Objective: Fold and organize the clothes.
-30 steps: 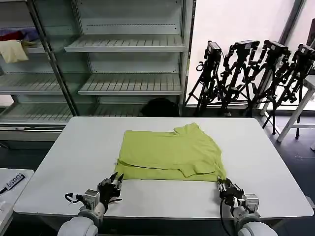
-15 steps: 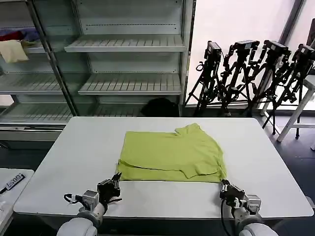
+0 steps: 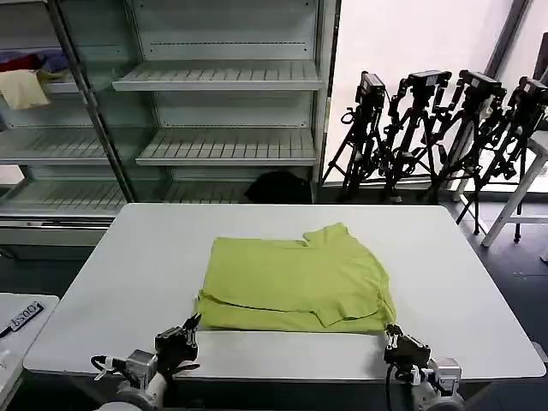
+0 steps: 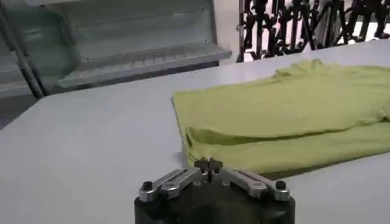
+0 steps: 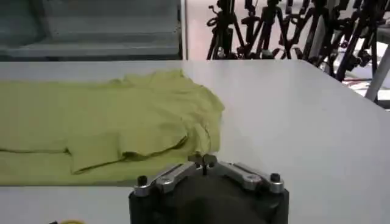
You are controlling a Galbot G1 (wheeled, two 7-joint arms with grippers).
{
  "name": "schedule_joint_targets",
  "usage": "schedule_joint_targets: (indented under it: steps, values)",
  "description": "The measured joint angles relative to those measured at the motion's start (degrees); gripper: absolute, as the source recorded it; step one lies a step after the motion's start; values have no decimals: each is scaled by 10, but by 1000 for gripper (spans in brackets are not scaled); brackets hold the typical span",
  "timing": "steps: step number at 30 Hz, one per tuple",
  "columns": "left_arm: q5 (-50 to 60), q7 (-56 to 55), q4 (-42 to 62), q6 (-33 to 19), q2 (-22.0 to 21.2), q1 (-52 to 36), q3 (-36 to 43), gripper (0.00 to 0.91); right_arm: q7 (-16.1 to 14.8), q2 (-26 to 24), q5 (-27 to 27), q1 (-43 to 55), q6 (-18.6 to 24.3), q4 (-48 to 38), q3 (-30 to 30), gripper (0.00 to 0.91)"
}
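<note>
Both grippers, left and right, had drawn back, fingers pinched together on the T-shirt's near corners; the folded T-shirt had slid nearer, lying on the desk, another fold likely due.

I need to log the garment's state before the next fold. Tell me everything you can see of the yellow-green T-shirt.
The T-shirt is plain lime yellow-green, looks like soft cotton, and lies flat, folded into a rough rectangle with layered near edges, on the middle of the white table. One short sleeve is tucked over its right side. Both grippers hold its near corners.
</note>
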Motion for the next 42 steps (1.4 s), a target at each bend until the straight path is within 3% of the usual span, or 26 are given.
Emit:
schedule_joint_targets:
  steps: [9,10,11,12,29,35,42]
  values:
    - [4,-12,-41,1,11,73,-13,0,11,4,-12,-40,0,21,-16,10]
    - [5,-14,-43,1,11,77,-13,10,11,4,-14,-43,0,21,-18,907]
    - [7,-15,-44,1,10,81,-13,50,12,5,-15,-45,0,21,-21,907]
    - [7,-16,-45,1,10,84,-13,907,13,6,-16,-47,0,22,-22,907]
    - [14,-36,-75,2,-3,72,-32,907,39,30,-22,-36,2,59,-13,907]
    - [1,-28,-75,2,-5,33,-28,907,38,24,-24,20,-1,40,-12,907]
    - [-36,-23,-35,3,0,-57,-10,907,40,10,-9,142,-4,-46,-30,907]
